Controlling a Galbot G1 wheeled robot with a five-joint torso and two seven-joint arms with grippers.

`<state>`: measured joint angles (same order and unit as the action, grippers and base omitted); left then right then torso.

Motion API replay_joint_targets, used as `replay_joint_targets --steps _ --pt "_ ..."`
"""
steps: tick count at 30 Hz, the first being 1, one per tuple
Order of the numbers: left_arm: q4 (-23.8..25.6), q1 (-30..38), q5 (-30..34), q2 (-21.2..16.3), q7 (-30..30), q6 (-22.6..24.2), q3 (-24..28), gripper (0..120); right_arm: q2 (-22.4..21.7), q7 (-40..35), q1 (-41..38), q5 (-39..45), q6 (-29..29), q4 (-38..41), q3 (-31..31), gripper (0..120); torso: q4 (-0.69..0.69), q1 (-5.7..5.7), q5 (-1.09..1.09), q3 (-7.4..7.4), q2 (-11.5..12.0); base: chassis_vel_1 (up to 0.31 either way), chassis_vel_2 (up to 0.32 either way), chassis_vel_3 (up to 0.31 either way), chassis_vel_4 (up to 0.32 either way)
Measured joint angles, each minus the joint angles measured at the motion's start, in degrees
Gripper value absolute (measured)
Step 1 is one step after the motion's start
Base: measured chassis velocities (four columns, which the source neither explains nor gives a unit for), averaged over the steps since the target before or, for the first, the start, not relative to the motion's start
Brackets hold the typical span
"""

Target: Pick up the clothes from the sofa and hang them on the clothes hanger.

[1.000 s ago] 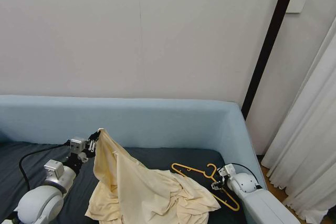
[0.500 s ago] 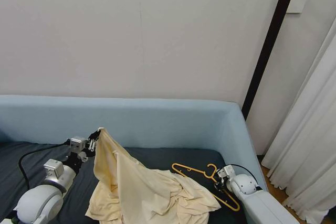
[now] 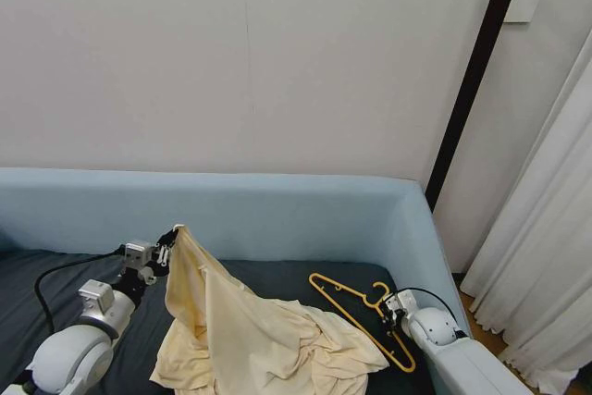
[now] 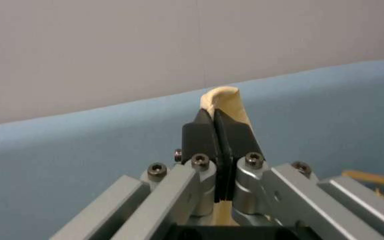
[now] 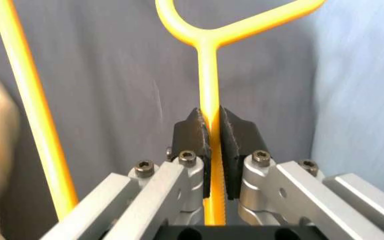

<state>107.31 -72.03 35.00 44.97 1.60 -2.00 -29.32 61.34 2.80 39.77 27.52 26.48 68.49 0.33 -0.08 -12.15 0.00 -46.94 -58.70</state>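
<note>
On blue sofa (image 3: 277, 215), pinching cream shirt (image 3: 250, 330) with left tool (image 4: 214, 126), clamping yellow hanger (image 5: 207, 75) with right tool (image 5: 209, 125).

View edges cut off the cream garment (image 3: 250, 339) and the yellow hanger (image 5: 207, 75).

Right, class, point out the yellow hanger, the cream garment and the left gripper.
yellow hanger (image 5: 207, 75): right wrist view, straight stem under the hook.
cream garment (image 3: 250, 330): head view, bunched middle folds.
left gripper (image 4: 215, 116): left wrist view, between its shut tips.
</note>
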Motion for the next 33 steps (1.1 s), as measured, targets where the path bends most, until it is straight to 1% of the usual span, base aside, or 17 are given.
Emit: replay_joint_targets --steps 2,3,5,7,8,10,11,12,13,15,18,19,23,24,28,29,33 --pt "0.0 0.1 0.01 -0.02 0.01 0.02 0.24 0 -1.31 -2.18 0.59 2.11 -3.26 4.13 0.93 4 0.01 0.0 -0.01 0.0 0.0 0.0 0.0 0.0 0.0" --pt "0.0 0.1 0.01 -0.02 0.01 0.02 0.24 0 -1.31 -2.18 0.59 2.11 -3.26 4.13 0.93 4 0.01 0.0 -0.01 0.0 0.0 0.0 0.0 0.0 0.0" --pt "0.08 0.37 0.03 0.0 0.01 0.13 0.56 0 -3.47 -3.99 1.79 2.94 -9.75 9.77 2.41 4 0.0 0.0 -0.02 0.0 0.0 0.0 0.0 0.0 0.0" --pt "0.19 0.64 0.12 0.02 0.01 0.16 0.78 0 -5.19 -4.37 3.47 2.73 -13.86 14.11 3.36 4 0.0 0.0 0.0 0.0 0.0 0.0 0.0 0.0 0.0" --pt "0.19 0.64 0.12 0.02 0.01 0.16 0.78 0 -5.19 -4.37 3.47 2.73 -13.86 14.11 3.36 4 0.0 0.0 0.0 0.0 0.0 0.0 0.0 0.0 0.0" --pt "0.2 0.69 0.32 0.02 -0.02 0.08 0.8 0 -7.74 -4.4 6.89 2.41 -18.62 20.46 4.01 4 -0.04 0.0 -0.02 0.01 0.0 0.0 0.0 0.0 0.0" --pt "0.35 0.3 0.35 0.12 -0.04 -0.17 0.42 0 -8.41 -4.35 7.92 2.27 -20.14 22.2 3.84 4 -0.04 0.0 -0.01 0.01 0.0 0.0 0.0 0.0 0.0" --pt "0.55 -0.07 0.41 0.29 -0.03 -0.5 0.02 0 -9.16 -4.23 9.17 1.74 -21.88 24.17 3.6 4 -0.01 0.0 0.0 0.01 0.0 0.0 0.0 0.0 0.0" --pt "0.55 -0.07 0.41 0.29 -0.03 -0.5 0.02 0 -9.16 -4.23 9.17 1.74 -21.88 24.17 3.6 4 -0.01 0.0 0.0 0.01 0.0 0.0 0.0 0.0 0.0" --pt "0.96 -0.25 0.91 0.54 0.17 -0.93 -0.31 0 -10.54 -3.44 11.81 -0.69 -24.89 27.47 3.6 4 0.01 0.0 -0.01 0.0 0.0 0.0 0.0 0.0 0.0" --pt "2.16 -0.51 1.34 0.53 0.59 -0.93 -0.87 0 -11.95 -2.36 15.54 -6.68 -28.56 32.03 4.2 4 -0.02 0.0 -0.01 0.01 -0.01 0.0 0.0 0.0 0.0" --pt "2.16 -0.51 1.34 0.53 0.59 -0.93 -0.87 0 -11.95 -2.36 15.54 -6.68 -28.56 32.03 4.2 4 -0.02 0.0 -0.01 0.01 -0.01 0.0 0.0 0.0 0.0" --pt "3.61 -0.76 1.97 0.81 1.47 0.0 -1.07 0 -10.89 -2.32 18.9 -16.88 -31.94 33.68 3.76 4 -0.01 0.0 -0.01 0.01 0.0 0.0 0.0 0.0 0.0" --pt "3.61 -0.76 1.97 0.81 1.47 0.0 -1.07 0 -10.89 -2.32 18.9 -16.88 -31.94 33.68 3.76 4 -0.01 0.0 -0.01 0.01 0.0 0.0 0.0 0.0 0.0" --pt "4.88 -1.34 2.17 0.7 1.87 0.68 -1.09 0 -8.74 -3.97 20.31 -24.86 -32.15 33.4 1.33 4 0.0 0.0 -0.01 0.01 0.0 0.0 0.0 0.0 0.0" --pt "4.88 -1.34 2.17 0.7 1.87 0.68 -1.09 0 -8.74 -3.97 20.31 -24.86 -32.15 33.4 1.33 4 0.0 0.0 -0.01 0.01 0.0 0.0 0.0 0.0 0.0" --pt "5.6 -1.98 2.86 0.2 2.13 0.86 -1.68 0 -7.22 -6.57 20.77 -31.71 -31.11 32.49 -2.48 4 0.0 0.0 -0.01 0.01 0.0 0.0 0.0 0.0 0.0"
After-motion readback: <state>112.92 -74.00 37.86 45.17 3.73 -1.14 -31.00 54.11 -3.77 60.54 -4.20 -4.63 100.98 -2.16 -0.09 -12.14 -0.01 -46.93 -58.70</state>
